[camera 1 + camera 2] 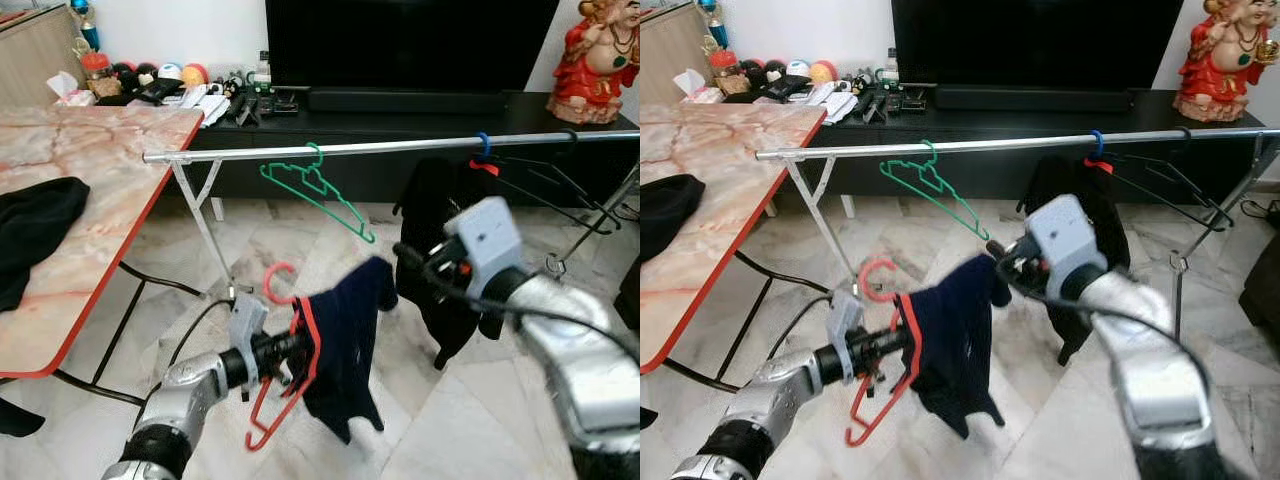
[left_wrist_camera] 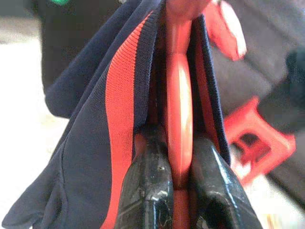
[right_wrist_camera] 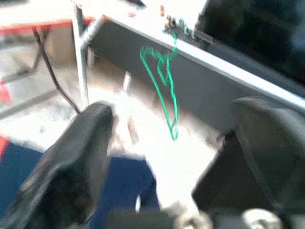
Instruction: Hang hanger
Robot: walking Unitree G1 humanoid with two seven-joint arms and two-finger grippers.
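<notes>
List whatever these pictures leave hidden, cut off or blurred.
- Red hanger: the navy garment covers its right shoulder in both eye views.
- Rail: its right end runs off the frame edge.
- Right claw: blurred in its wrist view; whether it touches the garment is unclear.
- Clutter on the TV bench: too small to identify.

Red plastic hanger (image 1: pixel 277 385) w/ a navy garment (image 1: pixel 345 345) draped on it — garment has a red band along one edge. Hanger sits below the silver rail (image 1: pixel 400 147), well apart from it, tilted, hook (image 1: pixel 277 279) up and curling toward the rail. Its red bar is pinched between two black fingers (image 2: pixel 147 191) — garment hangs off to one side.
</notes>
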